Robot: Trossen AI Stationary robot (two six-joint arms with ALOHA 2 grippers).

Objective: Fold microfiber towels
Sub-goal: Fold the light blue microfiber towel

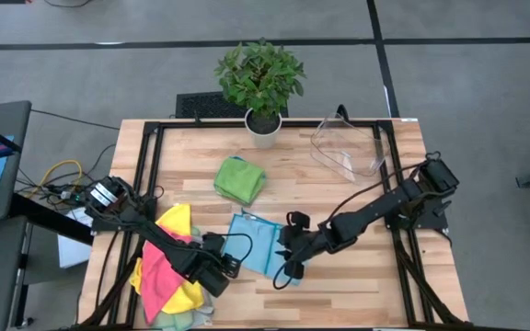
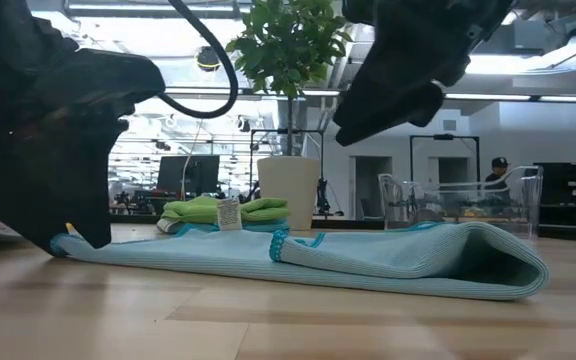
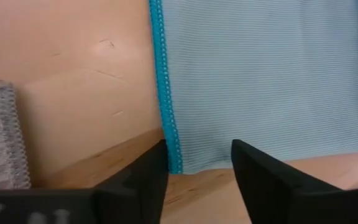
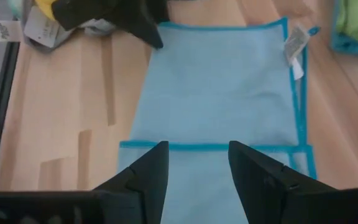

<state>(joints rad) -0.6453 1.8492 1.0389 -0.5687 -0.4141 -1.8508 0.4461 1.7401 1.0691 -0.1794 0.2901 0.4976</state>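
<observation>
Grey floor surrounds the wooden counter (image 1: pixel 339 276) seen from above, with a potted plant (image 1: pixel 261 83) and a clear plastic bin (image 1: pixel 348 147) at its far edge. A green towel (image 1: pixel 239 179) lies already folded near the middle. The pale teal towel (image 1: pixel 256 241) lies flat between the two arms, and a heap of pink and yellow towels (image 1: pixel 168 267) waits under the left arm. The left gripper (image 1: pixel 219 274) sits at the teal towel's near left corner; the right gripper (image 1: pixel 288 271) hangs over its right side.

From counter height, the teal towel (image 2: pixel 368 255) shows a rounded fold at its right end, so it is doubled over once. The dark shape at the left reaches down to the towel's left tip, and the other hangs clear above the cloth.

Past the left wrist, the left gripper (image 3: pixel 197 168) has its fingers (image 3: pixel 145 177) apart and straddles the towel's stitched blue edge (image 3: pixel 165 93), holding nothing yet. If it closes too high it could pinch only one layer, or miss the hem and slide off the wood.

Past the right wrist, the right gripper (image 4: pixel 194 168) is also parted and empty above the towel (image 4: pixel 216 87), whose label (image 4: pixel 294 43) juts out at a far corner. Lifting one side before the other is gripped would likely drag the cloth askew and spoil the fold already made; the heap close by could also snag on the left arm.
</observation>
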